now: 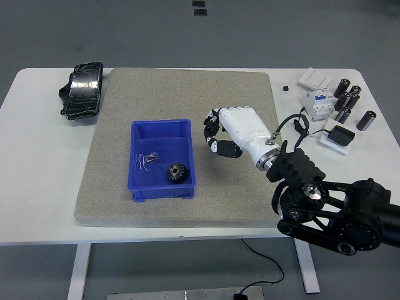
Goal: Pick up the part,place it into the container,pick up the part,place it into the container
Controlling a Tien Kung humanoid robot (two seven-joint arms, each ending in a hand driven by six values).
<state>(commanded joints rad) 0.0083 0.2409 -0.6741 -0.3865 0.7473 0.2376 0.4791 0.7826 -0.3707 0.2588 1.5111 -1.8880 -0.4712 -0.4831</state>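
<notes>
right hand (228, 134): white-shelled, black-jointed, raised over the grey mat (181, 94), just right of the blue container (162, 159); back of the hand faces the camera
fingers (212, 131): curled inward toward the container side; whether a part is pinched inside cannot be told, palm is hidden
left hand: not in view
container: blue open bin at mid-mat, long axis running near-to-far, no divider inside
gear (176, 172): black toothed part lying flat in the near right corner of the bin, close to the near wall
small clip part (147, 159): thin wire-like piece in the bin, left of the gear, apart from it
key relation: bin opening lies to the left of the right hand and slightly nearer the camera; fingertips sit close to the bin's right wall at its far half, not yet over the opening
nearer hand: right, the only one showing
step judged: likely carrying toward the bin, or reaching away from it; grasp contents unconfirmed
next move calls for: a short shift left so the fingers clear the right wall before any release
risk: a drop from here would land on the mat beside the wall
table clutter: black pouch (83, 89) at far left, capacitors (350, 100) and breaker (317, 103) at far right, well apart from the hand
</notes>
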